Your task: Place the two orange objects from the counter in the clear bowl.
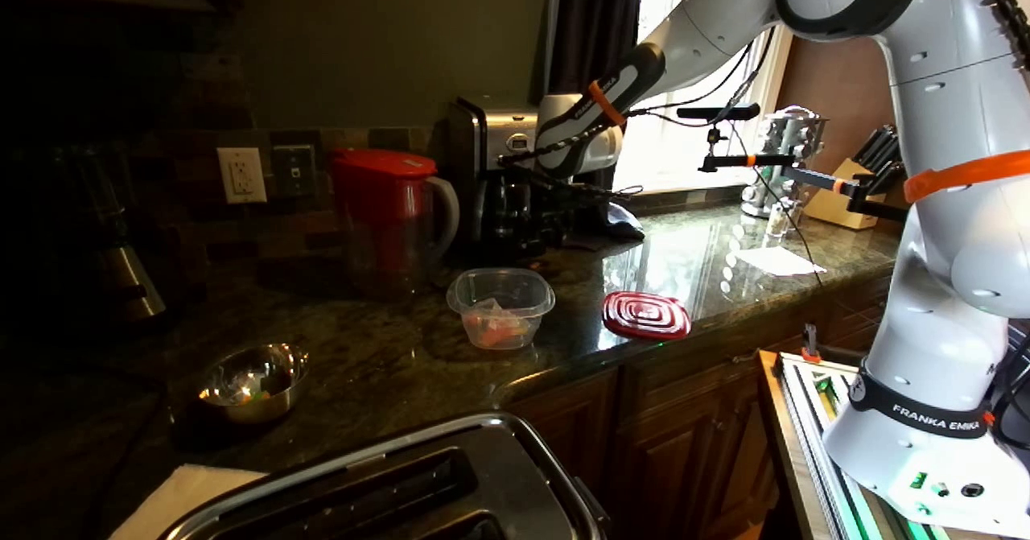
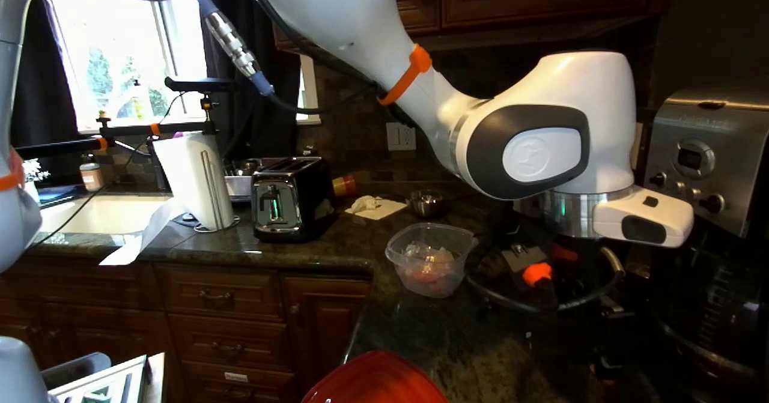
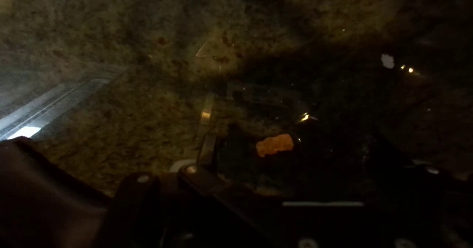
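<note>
A small orange object lies on the dark speckled counter in the wrist view. My gripper is open around it, one finger on each side; the right finger is very dark. The orange object appears untouched. No other orange object shows clearly on the counter. The clear bowl stands on the counter and also shows in an exterior view. It holds pinkish-orange pieces and crumpled clear material. In both exterior views the gripper's fingers are dark and hard to make out, near the coffee maker.
A coffee maker stands close beside the wrist. A red pitcher, a red lid, a shiny metal bowl with small coloured bits and a toaster stand around the clear bowl. A cable loop hangs round the gripper.
</note>
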Robot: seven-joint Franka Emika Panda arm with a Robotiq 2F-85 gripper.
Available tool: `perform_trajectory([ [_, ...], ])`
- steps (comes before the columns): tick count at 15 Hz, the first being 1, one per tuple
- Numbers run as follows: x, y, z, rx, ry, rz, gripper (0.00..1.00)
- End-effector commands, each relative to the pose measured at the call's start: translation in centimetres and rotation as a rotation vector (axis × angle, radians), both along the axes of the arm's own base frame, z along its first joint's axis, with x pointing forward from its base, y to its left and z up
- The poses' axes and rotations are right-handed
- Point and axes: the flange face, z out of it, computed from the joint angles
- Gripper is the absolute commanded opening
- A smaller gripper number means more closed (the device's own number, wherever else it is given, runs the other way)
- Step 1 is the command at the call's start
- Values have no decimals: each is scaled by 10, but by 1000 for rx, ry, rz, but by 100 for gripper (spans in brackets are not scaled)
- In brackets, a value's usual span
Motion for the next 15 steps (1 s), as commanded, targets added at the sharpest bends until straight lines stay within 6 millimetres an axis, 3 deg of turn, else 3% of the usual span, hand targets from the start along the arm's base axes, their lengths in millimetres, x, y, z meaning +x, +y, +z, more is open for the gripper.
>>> perform_trajectory([
  [1,6,-6,-13,24,4,-21,100],
  [6,13,-11,-23,32,1,-30,87],
  [7,14,-12,-25,34,2,-34,74],
  [10,18,-17,-30,39,-4,-38,57],
  [13,20,-23,-34,45,-6,-46,48],
  [15,20,-26,-36,47,-4,-51,51],
])
